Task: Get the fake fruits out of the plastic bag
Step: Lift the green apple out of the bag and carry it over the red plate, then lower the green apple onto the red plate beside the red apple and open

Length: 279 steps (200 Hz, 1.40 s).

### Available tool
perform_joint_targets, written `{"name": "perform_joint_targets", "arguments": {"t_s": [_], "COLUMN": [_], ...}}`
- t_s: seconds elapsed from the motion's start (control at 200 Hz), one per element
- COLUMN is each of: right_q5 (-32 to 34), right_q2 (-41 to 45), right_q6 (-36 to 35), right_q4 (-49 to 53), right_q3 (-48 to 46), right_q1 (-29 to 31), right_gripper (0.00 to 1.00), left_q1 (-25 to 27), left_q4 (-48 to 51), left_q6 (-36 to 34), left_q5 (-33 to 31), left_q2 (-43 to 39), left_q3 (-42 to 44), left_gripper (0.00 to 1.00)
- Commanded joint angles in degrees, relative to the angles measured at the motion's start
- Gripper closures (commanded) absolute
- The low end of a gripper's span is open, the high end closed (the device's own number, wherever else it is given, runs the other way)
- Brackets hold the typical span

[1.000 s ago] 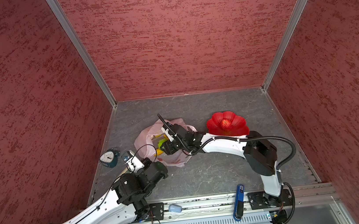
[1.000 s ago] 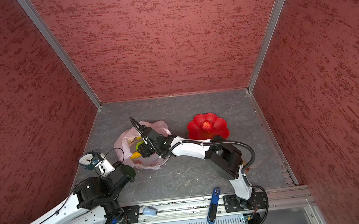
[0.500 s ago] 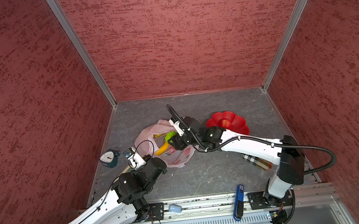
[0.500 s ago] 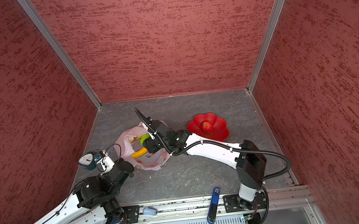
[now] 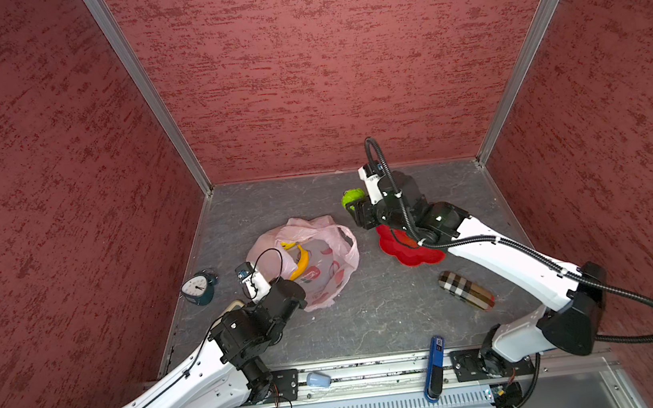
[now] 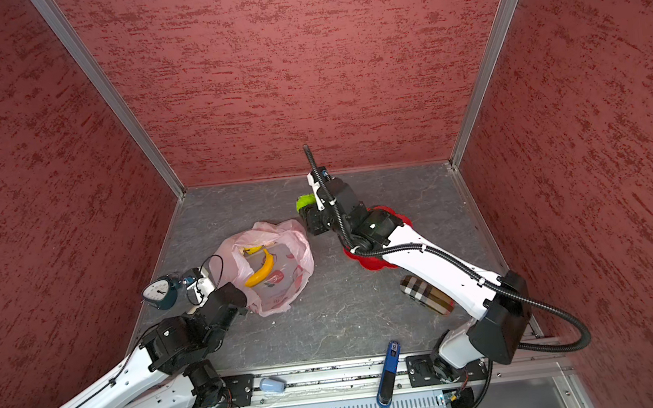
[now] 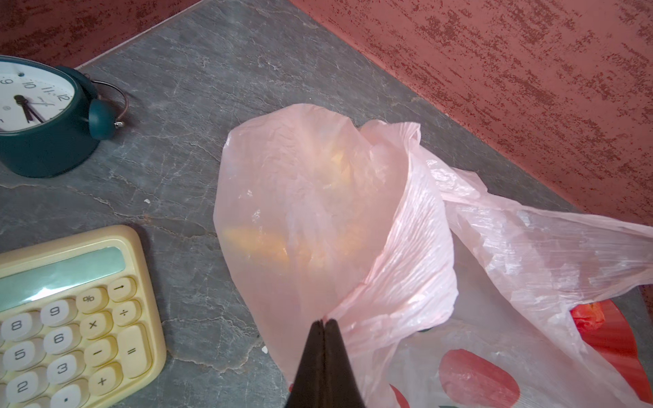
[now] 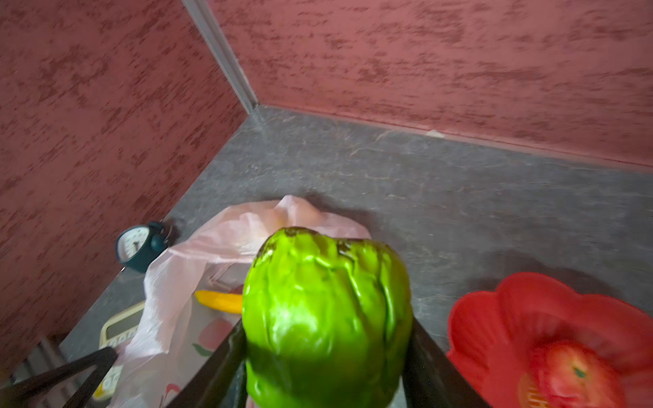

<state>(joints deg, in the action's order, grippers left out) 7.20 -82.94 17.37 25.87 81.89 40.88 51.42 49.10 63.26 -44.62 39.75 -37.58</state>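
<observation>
In both top views we find the right claw (image 5: 354,209) clamping the green fruit (image 5: 352,198) beyond the plastic bag (image 5: 326,272), with the banana (image 5: 300,263) inside the bag. Left wrist: the left claw (image 7: 323,323), pressed together, pinches the bag's rim. Only the right wrist shows a red apple (image 8: 572,374) in the dish (image 8: 494,311) near the bag.

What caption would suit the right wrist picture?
The right tool grips a green fruit, with the pink bag beyond it and a red apple in the red dish.
</observation>
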Motion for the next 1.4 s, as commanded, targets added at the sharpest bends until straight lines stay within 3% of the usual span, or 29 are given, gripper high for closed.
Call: {"name": "perform_joint_targets", "arguments": {"t_s": [0.0, 0.351, 0.641, 1.393], "right_q5": [2.08, 3.58, 3.25, 4.88], "right_q2": [2.41, 6.00, 4.12, -8.33], "right_q6": [-0.58, 0.30, 0.99, 1.88], "right_q4": [-0.81, -1.59, -4.45, -8.15], "right_q3": [-2.00, -13.23, -22.47, -25.18], "right_q1": [-4.25, -16.09, -24.23, -27.72], "right_gripper": [0.67, 0.67, 0.67, 0.66], "left_q1": [-0.60, -2.55, -2.71, -2.72], "left_q4": [-1.68, -3.83, -3.07, -2.26], "left_q6": [-2.01, -4.68, -4.13, -3.31], "left_q5": [1.09, 3.13, 3.65, 4.02], "left_q2": [-0.03, -0.06, -0.48, 2.01], "left_q3": [0.14, 0.09, 0.06, -1.13], "left_gripper": [0.97, 0.97, 0.97, 0.97]}}
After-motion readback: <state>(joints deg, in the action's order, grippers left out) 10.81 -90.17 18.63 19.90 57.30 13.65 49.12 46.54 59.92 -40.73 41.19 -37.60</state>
